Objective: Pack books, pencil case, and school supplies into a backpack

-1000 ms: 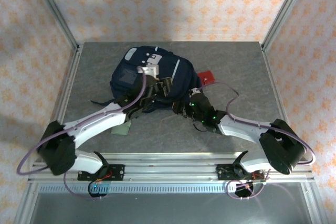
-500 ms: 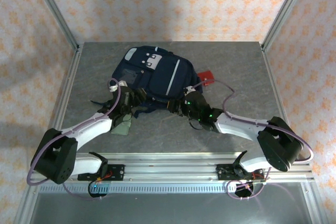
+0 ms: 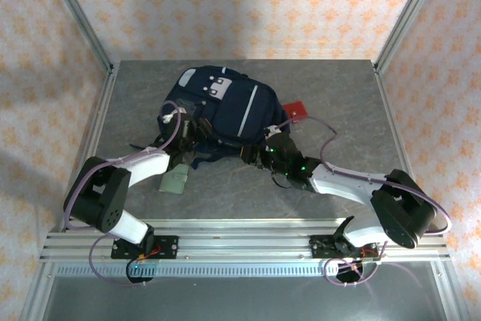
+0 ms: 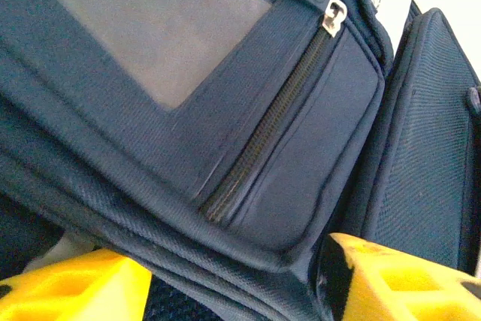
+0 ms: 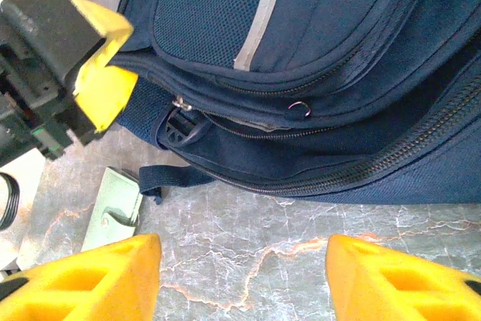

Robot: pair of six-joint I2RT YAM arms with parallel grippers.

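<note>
The navy backpack (image 3: 225, 107) lies flat in the middle of the table, its zipped side pocket (image 4: 285, 133) close under the left wrist camera. My left gripper (image 3: 189, 134) is at the bag's near-left edge. Its yellow fingers (image 4: 398, 280) straddle a thick fabric rim, which fills the gap between them. My right gripper (image 3: 255, 157) stands open over bare table (image 5: 248, 246) just in front of the bag's near edge (image 5: 316, 163). Of the school supplies, a red square (image 3: 295, 110) lies by the bag's right side and a pale green wallet (image 3: 174, 180) at its near left. The books and the pencil case are hidden.
A dark strap with a buckle (image 5: 176, 129) trails from the backpack onto the table beside the wallet (image 5: 113, 204). The left gripper's yellow finger (image 5: 101, 84) shows at the upper left of the right wrist view. Metal frame posts (image 3: 98, 110) line the table's sides.
My left arm has drawn back from above the backpack's middle to its near-left edge, and its fingers now straddle the fabric rim. The right gripper has barely moved.
</note>
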